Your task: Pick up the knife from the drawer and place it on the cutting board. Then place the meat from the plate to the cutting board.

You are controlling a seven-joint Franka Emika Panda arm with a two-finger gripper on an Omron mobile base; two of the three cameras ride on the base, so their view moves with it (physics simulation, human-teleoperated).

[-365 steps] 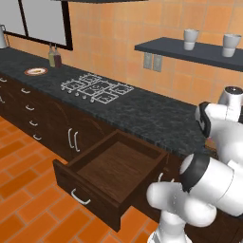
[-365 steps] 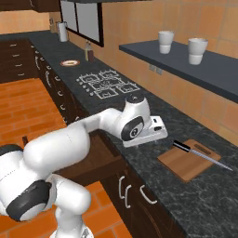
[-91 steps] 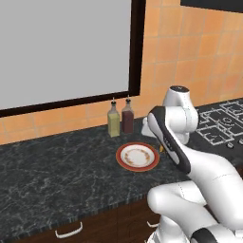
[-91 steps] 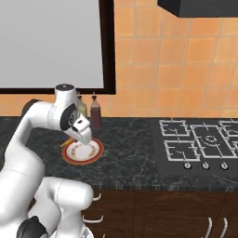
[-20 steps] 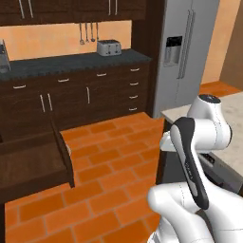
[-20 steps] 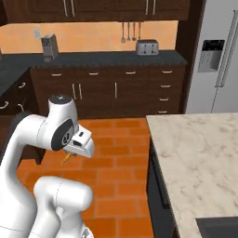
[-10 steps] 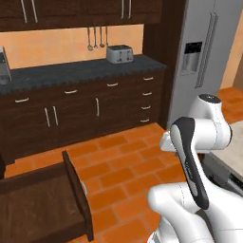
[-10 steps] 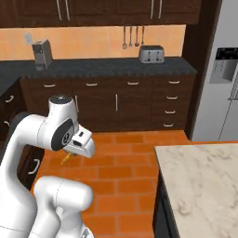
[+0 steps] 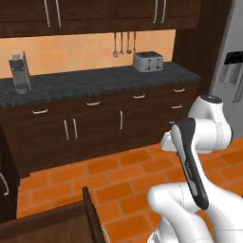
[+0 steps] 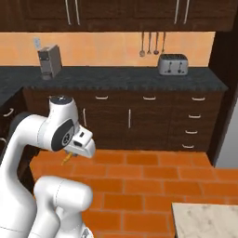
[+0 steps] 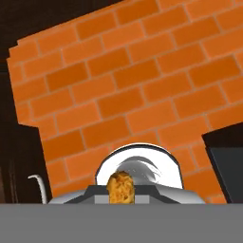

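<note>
My gripper hangs at chest height over the orange brick floor, shut on the meat, a small orange-tan piece that pokes out below the hand. In the hand view the meat sits pinched at the gripper, with floor bricks behind it. The dark-brown drawer stands open at the lower left of the left base view, its side wall toward me. The knife, the cutting board and the plate are out of view.
A dark counter runs along the far wall with a toaster and a grey appliance on it, above dark cabinet fronts. A fridge stands at the right. A pale island corner lies near my base.
The whole scene has slid sideways, so the base has turned: the far counter and toaster moved to the right and the fridge went to the edge. The arm keeps its pose with the meat.
</note>
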